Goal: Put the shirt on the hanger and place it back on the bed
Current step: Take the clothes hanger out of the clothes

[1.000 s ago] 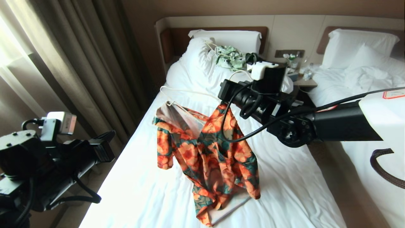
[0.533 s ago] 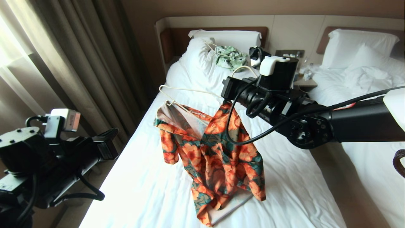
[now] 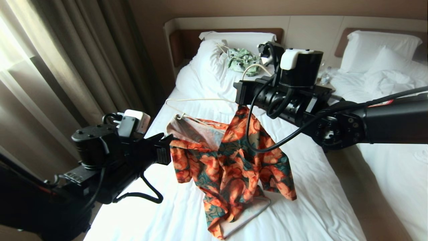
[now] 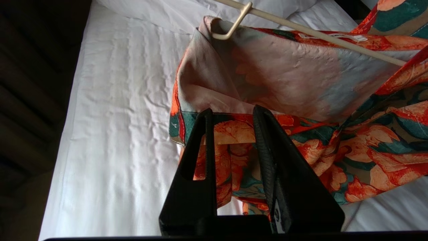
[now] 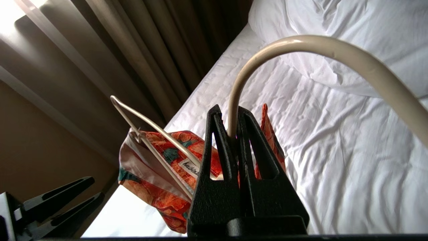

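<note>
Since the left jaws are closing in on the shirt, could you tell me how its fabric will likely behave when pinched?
The shirt will probably be floppy: it sags in folds below the hanger. It looks light, since that thin wire carries it. Pulling might drag it along the wire.

bed (image 3: 160,214): centre of scene, running near to far, headboard at far end
shirt (image 3: 230,167): over middle of bed, hung from hanger, lower hem lying on sheet
hanger (image 3: 197,99): above shirt, hook end to right, one end out past shirt to left
right gripper (image 3: 241,95): right of hanger, clamped on base of hook
left gripper (image 3: 169,142): at left edge of shirt, beside sleeve
second garment (image 3: 242,60): far end of bed, near pillow
other bed (image 3: 394,157): far right
</note>
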Motion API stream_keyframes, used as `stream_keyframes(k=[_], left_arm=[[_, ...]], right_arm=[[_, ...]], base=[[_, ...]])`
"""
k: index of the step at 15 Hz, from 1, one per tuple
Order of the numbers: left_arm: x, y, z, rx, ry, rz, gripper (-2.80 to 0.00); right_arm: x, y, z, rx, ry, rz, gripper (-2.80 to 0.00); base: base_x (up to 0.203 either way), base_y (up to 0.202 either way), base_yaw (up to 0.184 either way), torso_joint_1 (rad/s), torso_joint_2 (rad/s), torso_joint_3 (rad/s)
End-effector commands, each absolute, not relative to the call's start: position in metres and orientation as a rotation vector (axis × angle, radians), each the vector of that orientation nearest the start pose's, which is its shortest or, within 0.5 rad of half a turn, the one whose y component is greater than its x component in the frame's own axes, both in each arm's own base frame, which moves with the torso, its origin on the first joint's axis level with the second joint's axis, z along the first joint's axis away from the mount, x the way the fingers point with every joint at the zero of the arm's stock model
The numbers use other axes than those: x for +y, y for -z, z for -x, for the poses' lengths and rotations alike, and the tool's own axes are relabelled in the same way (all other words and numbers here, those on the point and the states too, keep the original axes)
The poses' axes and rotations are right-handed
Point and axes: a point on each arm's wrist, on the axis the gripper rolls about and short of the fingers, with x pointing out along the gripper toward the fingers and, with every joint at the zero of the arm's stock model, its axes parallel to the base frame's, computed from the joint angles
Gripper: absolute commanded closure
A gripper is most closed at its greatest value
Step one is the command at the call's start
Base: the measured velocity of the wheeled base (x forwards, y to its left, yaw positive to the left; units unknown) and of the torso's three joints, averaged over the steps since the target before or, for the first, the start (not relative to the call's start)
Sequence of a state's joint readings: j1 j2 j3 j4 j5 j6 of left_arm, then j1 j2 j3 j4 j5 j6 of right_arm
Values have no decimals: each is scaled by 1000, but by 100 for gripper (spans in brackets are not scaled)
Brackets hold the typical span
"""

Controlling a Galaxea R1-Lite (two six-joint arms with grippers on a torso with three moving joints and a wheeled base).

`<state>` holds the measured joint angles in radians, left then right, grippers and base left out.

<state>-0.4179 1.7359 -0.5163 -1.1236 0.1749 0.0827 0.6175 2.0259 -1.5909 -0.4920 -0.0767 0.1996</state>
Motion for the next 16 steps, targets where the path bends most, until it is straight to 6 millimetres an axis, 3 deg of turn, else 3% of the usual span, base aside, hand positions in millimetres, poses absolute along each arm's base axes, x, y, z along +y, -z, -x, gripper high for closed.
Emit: stream_keyframes(k=[1,5,9,12,13,14,16], left_arm=[[-123,-122,-279,113,260,-143,-280],[-117,-117,-306,-17,203,-191,-280],[-126,-126,-318,-66,210,-186,-280],[-131,-119,-332,-56,209,-189,-280],[-132,-119,-334,-60,207,-187,-31],[-133,-122,-336,-73,206,-184,0],[-133,-125,-337,-82,205,-181,0]], right_arm=[[233,-282,-346,-25,-551,-222,0],[229,-285,-345,-14,-569,-216,0],[231,-282,-346,-7,-577,-214,0],[230,-285,-344,-11,-579,-215,0],[230,-285,-344,-11,-580,-215,0],[230,-285,-344,-11,-580,-215,0],[230,-285,-344,-12,-580,-211,0]], base=[[0,0,0,0,0,0],[0,0,0,0,0,0],[0,0,0,0,0,0],[0,0,0,0,0,0],[0,0,0,0,0,0],[0,0,0,0,0,0],[0,0,0,0,0,0]])
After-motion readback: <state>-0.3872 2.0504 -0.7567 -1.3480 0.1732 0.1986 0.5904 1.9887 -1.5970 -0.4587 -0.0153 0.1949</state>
